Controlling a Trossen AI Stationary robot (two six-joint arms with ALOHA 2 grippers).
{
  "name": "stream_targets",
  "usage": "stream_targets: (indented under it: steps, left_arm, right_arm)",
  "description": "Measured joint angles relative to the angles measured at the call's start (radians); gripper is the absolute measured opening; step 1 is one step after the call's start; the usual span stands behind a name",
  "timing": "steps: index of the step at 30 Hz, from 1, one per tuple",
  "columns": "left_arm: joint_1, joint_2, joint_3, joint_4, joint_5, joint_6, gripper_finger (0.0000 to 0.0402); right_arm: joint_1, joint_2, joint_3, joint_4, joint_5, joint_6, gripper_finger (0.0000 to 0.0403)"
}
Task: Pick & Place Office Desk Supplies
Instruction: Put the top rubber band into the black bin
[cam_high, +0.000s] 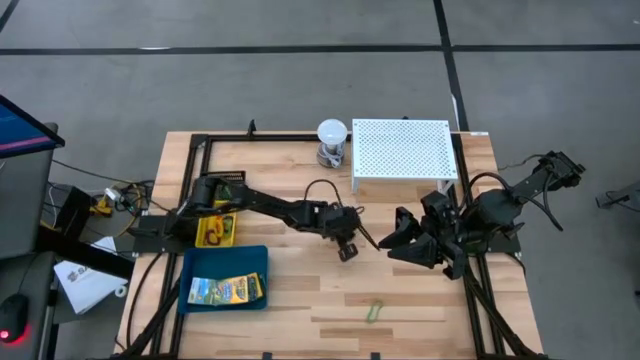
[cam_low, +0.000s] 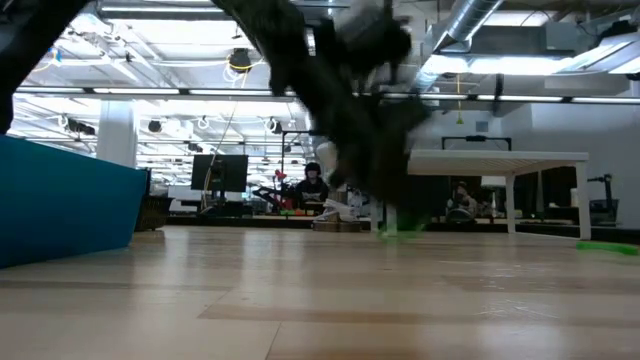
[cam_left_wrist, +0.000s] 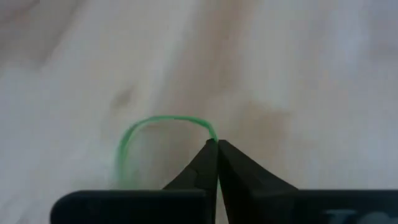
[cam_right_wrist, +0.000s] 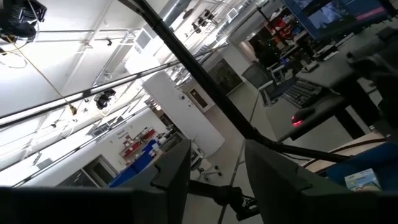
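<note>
A thin green loop (cam_left_wrist: 155, 121) lies on the wooden table near its middle. My left gripper (cam_left_wrist: 216, 144) is shut on it; in the high view that gripper (cam_high: 347, 248) is at the end of the arm reaching in from the left. A second green loop (cam_high: 374, 312) lies flat near the table's near edge. The blue tray (cam_high: 222, 262) at the near left holds printed packets (cam_high: 228, 290). The yellow bin (cam_high: 218, 230) is just beyond it. My right gripper (cam_right_wrist: 214, 180) is raised over the table's right side, open and with nothing between its fingers. My left gripper pinches one strand of the green loop (cam_left_wrist: 211, 134) between its two fingertips, only at their free ends. The fingers slant down at it from the table's left side. The rest of the loop curves away from the tips, low over the wood.
A white perforated stand (cam_high: 403, 150) and a white ball-topped object (cam_high: 332, 140) are at the far edge. The right arm (cam_high: 470, 220) fills the right side. Bare wood stretches between the tray and the second loop.
</note>
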Motion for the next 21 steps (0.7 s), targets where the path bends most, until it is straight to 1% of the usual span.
stream_targets:
  steps: [4,6,7,9,10,12,14,15,17,18,19,21]
  left_arm:
    - [0.016,-0.149,0.011,0.096,0.177,0.124,0.0001]
    - [0.027,-0.203,0.010,0.058,0.216,0.161,0.0001]
    - [0.035,-0.224,0.006,0.022,0.236,0.177,0.0001]
    - [0.050,-0.273,0.001,-0.112,0.295,0.207,0.0001]
    - [0.056,-0.308,0.002,-0.187,0.324,0.218,0.0001]
    - [0.055,-0.373,0.011,-0.390,0.342,0.238,0.0001]
    - [0.047,-0.414,-0.012,-0.592,0.307,0.233,0.0001]
    - [0.041,-0.436,-0.042,-0.662,0.285,0.207,0.0001]
    - [0.040,-0.494,-0.113,-0.776,0.243,0.116,0.0001]
    - [0.043,-0.541,-0.158,-0.809,0.216,0.070,0.0001]
    - [0.044,-0.585,-0.209,-0.844,0.168,0.016,0.0001]
    - [0.062,-0.669,-0.327,-0.865,0.016,-0.133,0.0001]
  right_arm:
    - [0.001,0.000,0.000,0.000,-0.003,0.000,0.0148]
    - [0.001,0.000,0.000,0.000,-0.004,-0.002,0.0148]
    - [0.001,0.000,0.000,0.000,-0.004,-0.003,0.0148]
    - [0.001,0.000,0.000,-0.001,-0.005,-0.003,0.0148]
    - [0.001,0.000,0.000,-0.001,-0.005,-0.003,0.0148]
    - [0.001,0.000,0.000,-0.001,-0.011,-0.003,0.0148]
    - [0.001,0.000,0.000,-0.001,-0.026,-0.003,0.0148]
    - [0.001,0.000,0.000,-0.001,-0.029,-0.003,0.0148]
    - [0.001,0.000,0.000,-0.001,-0.030,-0.004,0.0148]
    - [0.001,0.000,0.000,-0.001,-0.030,-0.006,0.0148]
    - [0.001,0.000,0.000,-0.001,-0.030,-0.007,0.0148]
    - [0.001,0.000,0.000,-0.001,-0.030,-0.009,0.0148]
